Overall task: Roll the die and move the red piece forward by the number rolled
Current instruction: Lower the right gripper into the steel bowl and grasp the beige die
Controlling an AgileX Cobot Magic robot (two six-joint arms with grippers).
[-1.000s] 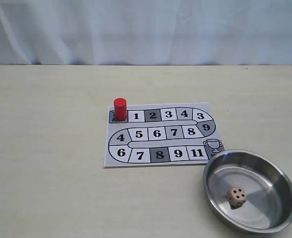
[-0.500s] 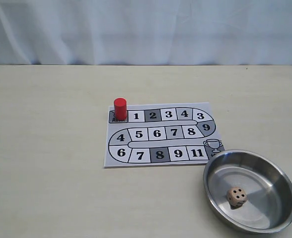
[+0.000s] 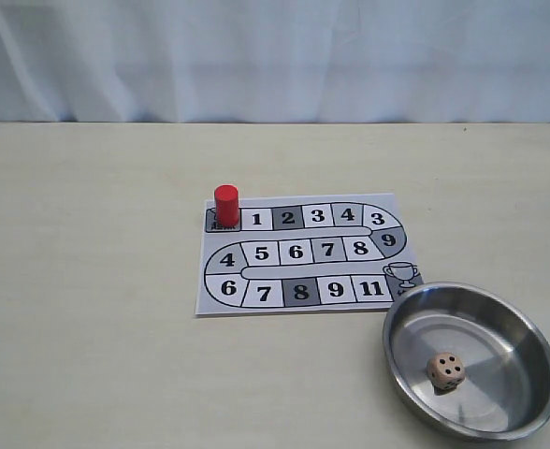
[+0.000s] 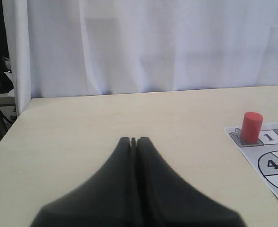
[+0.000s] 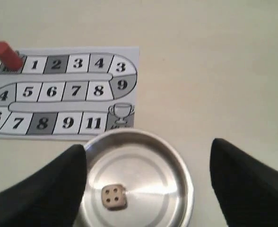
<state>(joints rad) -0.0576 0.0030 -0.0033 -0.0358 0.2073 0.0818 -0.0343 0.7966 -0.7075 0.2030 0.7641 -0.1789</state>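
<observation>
Die [image 3: 445, 370] lies four-up in the bowl [image 3: 513, 360]; red piece [image 3: 226, 205] stands on the start square [image 3: 215, 224], so we judge its advance not yet made. Left jaws are clenched empty; right jaws gape above the bowl.

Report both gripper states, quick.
Left gripper: closed, holding nothing.
Right gripper: open, holding nothing.

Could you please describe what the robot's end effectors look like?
Both the left end effector and the right end effector have two plain matte black fingers, broad at the base and tapering to blunt tips. No cables or markings show.
</observation>
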